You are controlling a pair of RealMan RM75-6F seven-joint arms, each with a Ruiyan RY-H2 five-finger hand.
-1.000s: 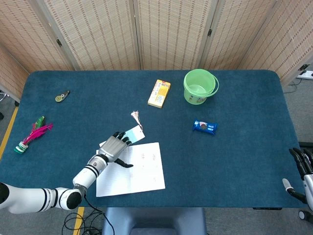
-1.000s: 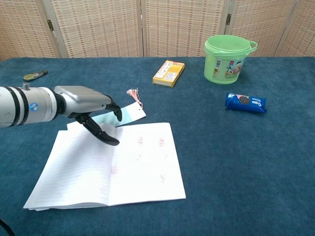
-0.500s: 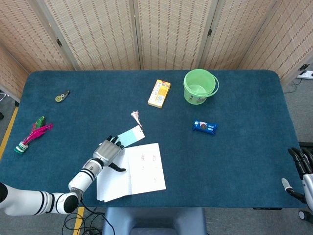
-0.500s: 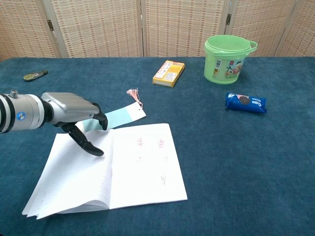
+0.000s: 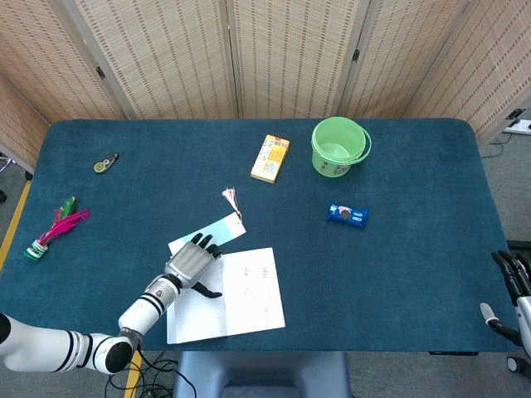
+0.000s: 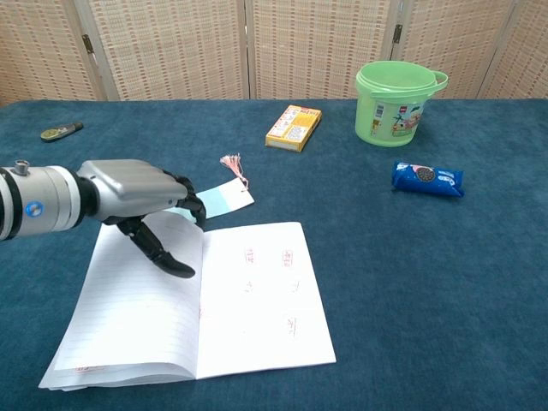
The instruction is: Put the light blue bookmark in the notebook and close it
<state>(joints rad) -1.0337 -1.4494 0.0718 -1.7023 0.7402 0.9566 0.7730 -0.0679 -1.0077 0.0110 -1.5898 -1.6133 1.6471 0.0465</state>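
Open white lined notebook (image 6: 197, 317) has slid toward us and right since a second ago; left hand (image 6: 141, 210) still sits on its left page.
Light blue paper bookmark (image 5: 211, 233) stays on the blue desk (image 5: 398, 274), under the far edge – not inserted. Left fingers loosely curled, holding nothing. Only head view shows right hand (image 5: 506, 290) at the desk edge; its state we can't tell.
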